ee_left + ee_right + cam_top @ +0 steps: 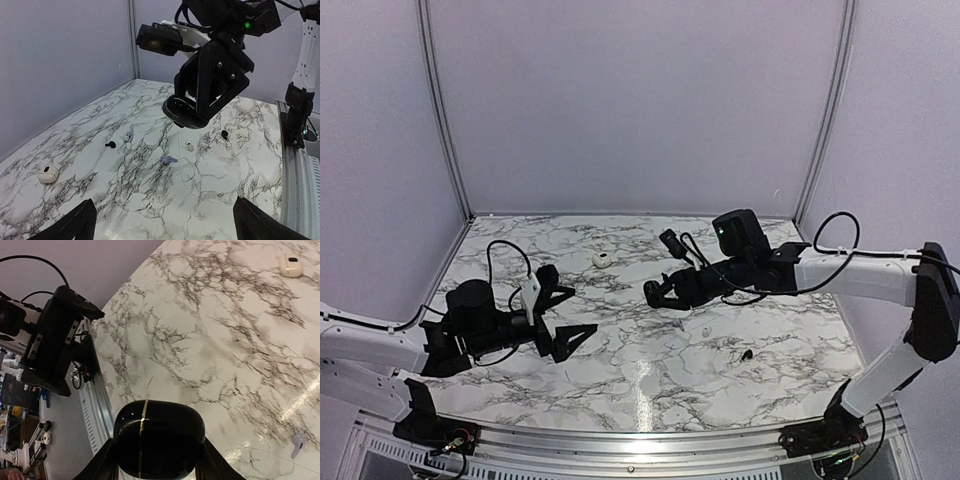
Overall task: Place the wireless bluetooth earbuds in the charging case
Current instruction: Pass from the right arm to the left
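Above scattered earbuds, black charging case in right jaws

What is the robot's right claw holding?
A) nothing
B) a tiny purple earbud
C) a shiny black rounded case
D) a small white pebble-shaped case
C: the right gripper clamps the shiny black rounded case above the marble table; the white pebble-shaped case lies on it.

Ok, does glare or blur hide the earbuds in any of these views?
Top external: one glare streak on the table, buds mere specks. Left wrist: sharp, lilac earbud distinct. Right wrist: glare band at the right edge; a bright reflected line on the black case.
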Robot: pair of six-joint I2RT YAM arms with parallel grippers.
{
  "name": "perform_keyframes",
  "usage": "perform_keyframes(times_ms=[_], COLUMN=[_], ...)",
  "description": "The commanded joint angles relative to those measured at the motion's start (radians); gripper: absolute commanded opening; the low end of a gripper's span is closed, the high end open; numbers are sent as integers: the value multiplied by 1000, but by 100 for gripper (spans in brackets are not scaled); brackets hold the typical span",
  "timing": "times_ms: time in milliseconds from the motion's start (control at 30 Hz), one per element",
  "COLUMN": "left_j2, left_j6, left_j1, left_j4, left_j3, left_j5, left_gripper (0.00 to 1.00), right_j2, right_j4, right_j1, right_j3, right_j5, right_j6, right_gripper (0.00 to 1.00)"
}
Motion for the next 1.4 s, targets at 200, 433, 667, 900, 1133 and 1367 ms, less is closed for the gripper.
perform_keyframes(times_ms=[200,433,667,900,1133,1367], left_j2=[114,135,151,172,178,194], left_j6=[376,471,502,500,493,504], left_j1=[-187,-261,-298,-317,-319,-320], left_j4=[139,209,213,210,210,210], left_j3=[100,140,184,208,230,249], left_j5=[-209,-255,-276,-318,-334,-317], left_gripper=[99,98,95,95,89,81], right_j2=[-4,-7,-17,-14,-4,-11], right_j4=[308,387,410,418,477,510], right_j1=[71,95,105,106,104,106], right_j3=[23,23,25,24,4,-17], right_j5=[-399,-512,-526,-468,-430,-439], right_j6=[71,133,174,211,287,316], right_gripper=[40,40,39,38,38,38])
